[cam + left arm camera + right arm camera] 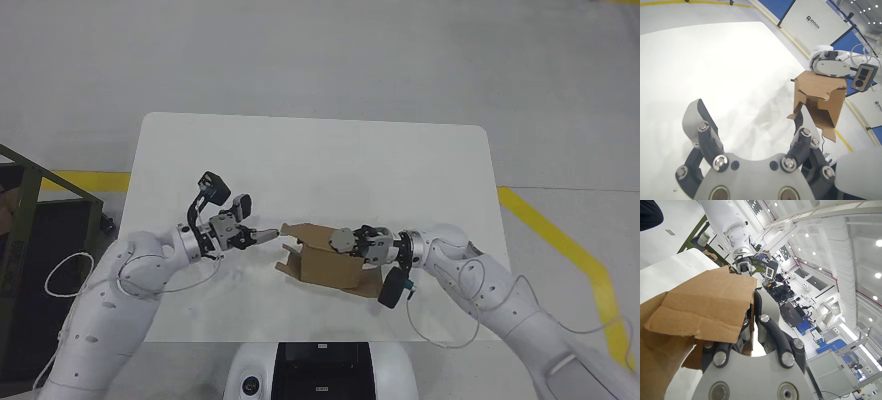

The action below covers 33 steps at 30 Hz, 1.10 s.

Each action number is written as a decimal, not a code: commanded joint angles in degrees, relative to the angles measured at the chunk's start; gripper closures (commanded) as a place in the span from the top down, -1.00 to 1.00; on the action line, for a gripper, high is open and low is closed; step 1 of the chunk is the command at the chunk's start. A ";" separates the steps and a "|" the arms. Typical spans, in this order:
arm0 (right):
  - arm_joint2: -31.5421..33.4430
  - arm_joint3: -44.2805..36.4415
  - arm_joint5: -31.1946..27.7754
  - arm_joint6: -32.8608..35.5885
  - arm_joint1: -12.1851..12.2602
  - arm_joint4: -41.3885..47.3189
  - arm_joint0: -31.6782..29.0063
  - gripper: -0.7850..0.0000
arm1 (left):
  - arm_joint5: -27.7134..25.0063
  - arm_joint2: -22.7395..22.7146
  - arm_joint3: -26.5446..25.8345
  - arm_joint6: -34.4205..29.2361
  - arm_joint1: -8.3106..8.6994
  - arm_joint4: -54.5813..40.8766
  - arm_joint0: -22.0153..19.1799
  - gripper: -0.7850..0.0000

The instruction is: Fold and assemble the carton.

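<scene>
The carton (320,265) is held half-formed near the front edge of the table (300,160), the right claw (352,244) clamped on one wall and the left claw (255,221) spread wide just beside its open end. A flap pushed off-centre could twist the carton in that one-sided grip, or crease the board where no fold belongs.

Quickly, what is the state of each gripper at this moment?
Left gripper: open, holding nothing.
Right gripper: closed on a wall of the carton.
</scene>
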 commanded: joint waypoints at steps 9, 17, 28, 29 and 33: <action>0.55 -0.28 -0.12 0.23 -0.17 -1.08 -0.26 -1.00 | 1.53 6.89 -0.91 -0.84 -0.67 2.70 -3.69 1.00; 1.09 -0.56 -0.36 -0.08 -0.21 -1.63 -0.61 -1.00 | 2.00 8.70 -0.82 -0.82 -0.80 2.96 -4.73 1.00; 1.74 -0.74 -0.54 -0.14 -0.35 -2.21 -0.86 -1.00 | 2.06 10.02 -0.42 -0.47 -0.83 3.39 -5.62 1.00; 1.84 -0.71 -0.57 -0.15 -0.34 -2.22 -0.90 -1.00 | 2.01 9.64 -0.21 -0.21 -0.77 3.33 -5.45 1.00; 2.20 -0.73 -0.62 -0.36 -0.31 -2.36 -1.08 -1.00 | 1.80 7.60 0.58 0.80 -0.45 2.66 -4.53 1.00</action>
